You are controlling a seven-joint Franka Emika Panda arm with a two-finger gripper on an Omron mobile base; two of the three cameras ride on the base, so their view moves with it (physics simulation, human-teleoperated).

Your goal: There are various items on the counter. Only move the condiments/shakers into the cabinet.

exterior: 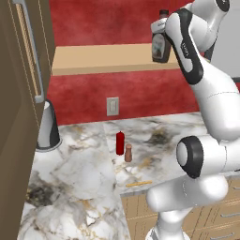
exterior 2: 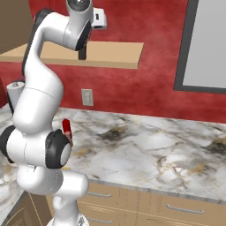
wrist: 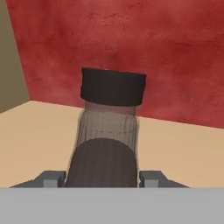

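I hold the sauce bottle (exterior: 161, 44) clamped in the gripper (wrist: 105, 177) over the cabinet shelf (exterior: 101, 58), upright for setting down; red bottle (exterior: 120, 143) and shaker (exterior: 128, 153) wait on the counter (exterior: 79, 173).

The dark brown sauce bottle (exterior: 161, 44) wore a black cap and pale label. At its seven o'clock, a slim red bottle (exterior: 120, 143) and short tan-brown shaker (exterior: 128, 153) stood on white marble counter (exterior: 79, 173) veined grey and gold. The light tan wooden shelf board (exterior: 103, 58) backed onto mottled red wall (exterior: 103, 21).
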